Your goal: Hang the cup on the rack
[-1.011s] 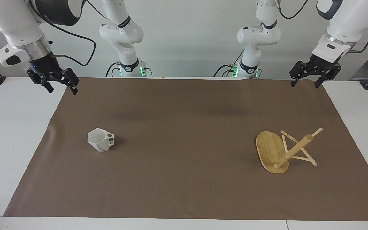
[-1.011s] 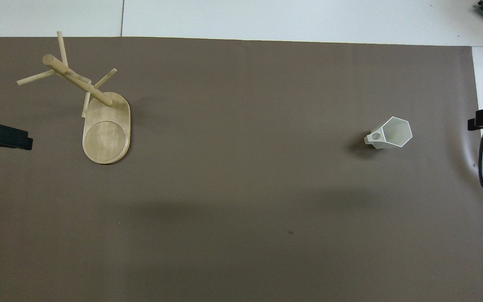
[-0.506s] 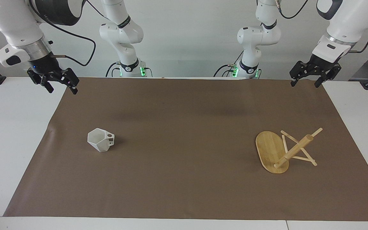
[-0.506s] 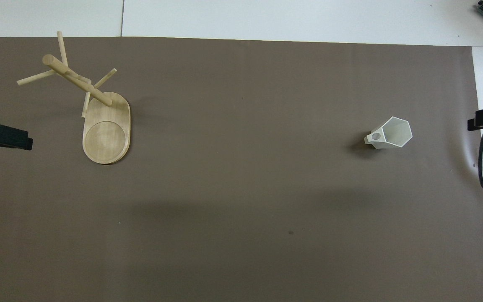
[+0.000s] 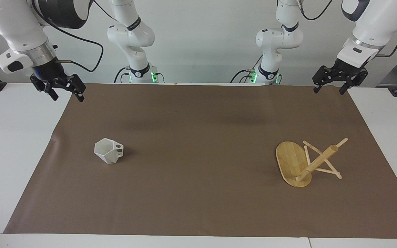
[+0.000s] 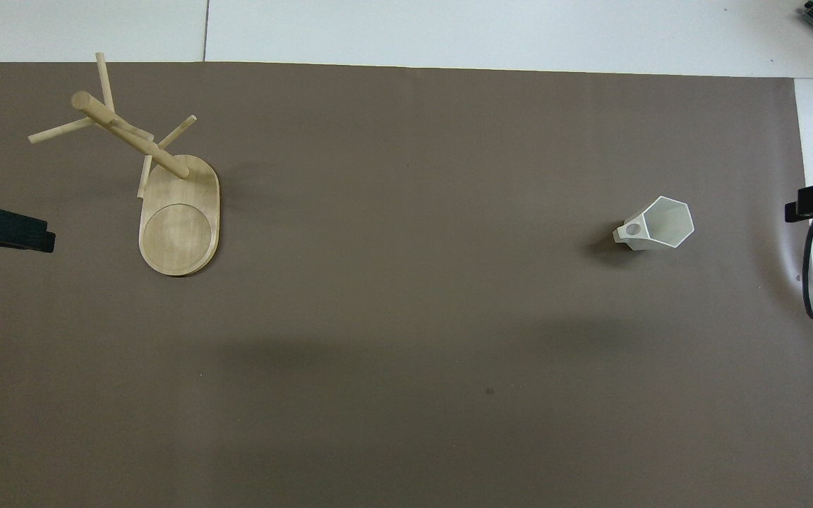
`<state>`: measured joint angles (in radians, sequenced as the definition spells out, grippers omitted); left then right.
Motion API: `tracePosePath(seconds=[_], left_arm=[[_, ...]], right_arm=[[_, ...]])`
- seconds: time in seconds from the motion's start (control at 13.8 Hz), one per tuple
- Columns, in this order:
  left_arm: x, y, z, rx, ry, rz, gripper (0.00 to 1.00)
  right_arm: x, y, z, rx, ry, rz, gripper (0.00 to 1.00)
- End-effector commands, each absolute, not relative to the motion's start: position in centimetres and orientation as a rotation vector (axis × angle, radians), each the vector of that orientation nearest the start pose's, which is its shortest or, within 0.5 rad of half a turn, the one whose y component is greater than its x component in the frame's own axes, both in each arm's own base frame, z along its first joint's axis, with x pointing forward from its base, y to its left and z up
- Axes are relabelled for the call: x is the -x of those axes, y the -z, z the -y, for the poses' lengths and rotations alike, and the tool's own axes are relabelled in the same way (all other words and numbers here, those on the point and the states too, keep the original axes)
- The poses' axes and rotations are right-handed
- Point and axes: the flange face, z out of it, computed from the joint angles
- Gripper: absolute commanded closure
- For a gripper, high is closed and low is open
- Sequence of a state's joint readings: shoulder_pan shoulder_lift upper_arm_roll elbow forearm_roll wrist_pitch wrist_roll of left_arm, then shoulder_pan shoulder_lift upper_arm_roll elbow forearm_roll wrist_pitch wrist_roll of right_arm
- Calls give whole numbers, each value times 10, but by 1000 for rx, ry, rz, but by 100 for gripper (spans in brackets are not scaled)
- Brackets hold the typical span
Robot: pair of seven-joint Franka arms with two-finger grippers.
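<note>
- Nothing on the mat has shifted since a second ago; only the right claw (image 5: 65, 96) has edged a touch toward the mat's middle, and its cable in the overhead view sits slightly differently.
- Right claw: fingers spread wide, holding nothing, touching nothing. It hangs in the air over the mat (image 5: 198, 113) edge at the right arm's end, about level with the cup.
- Left claw (image 5: 329, 90): also spread wide and empty, in the air over the mat edge at the left arm's end, about level with the rack's base.
- Cup (image 5: 108, 151) stands upright on the mat, toward the right arm's end, well apart from the rack (image 5: 305, 162). Handle with its round hole points toward the rack.
- Rack is upright: oval base lies flat on the mat, post rises from it, pegs stick out from the post. It lies toward the left arm's end.
- Open room: wide bare mat between cup and rack. Rack lies close to the mat edge at the left arm's end and the edge farthest from the robots; white table (image 5: 12, 155) shows around the mat.
- Views: facing view shows both arms and whole claws; overhead shows only dark tips at its side edges, but looks straight into the cup's hexagonal mouth and shows a round inlay on the rack base.
</note>
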<state>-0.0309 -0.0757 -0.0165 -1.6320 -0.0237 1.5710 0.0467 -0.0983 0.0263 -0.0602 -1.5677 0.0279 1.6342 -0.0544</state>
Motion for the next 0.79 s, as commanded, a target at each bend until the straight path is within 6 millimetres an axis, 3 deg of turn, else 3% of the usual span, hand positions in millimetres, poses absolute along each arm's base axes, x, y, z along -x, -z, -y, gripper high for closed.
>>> tracePosePath(seconds=[0.0, 0.36, 0.72], left_arm=[[-522, -636, 25, 3142, 24, -132, 0], [-522, -637, 25, 3142, 26, -135, 0], [-522, -636, 25, 3142, 24, -135, 0]], right_arm=[[-560, -614, 89, 3124, 111, -139, 0], [-568, -590, 89, 3126, 183, -138, 0], [-582, -554, 92, 3128, 192, -143, 0]])
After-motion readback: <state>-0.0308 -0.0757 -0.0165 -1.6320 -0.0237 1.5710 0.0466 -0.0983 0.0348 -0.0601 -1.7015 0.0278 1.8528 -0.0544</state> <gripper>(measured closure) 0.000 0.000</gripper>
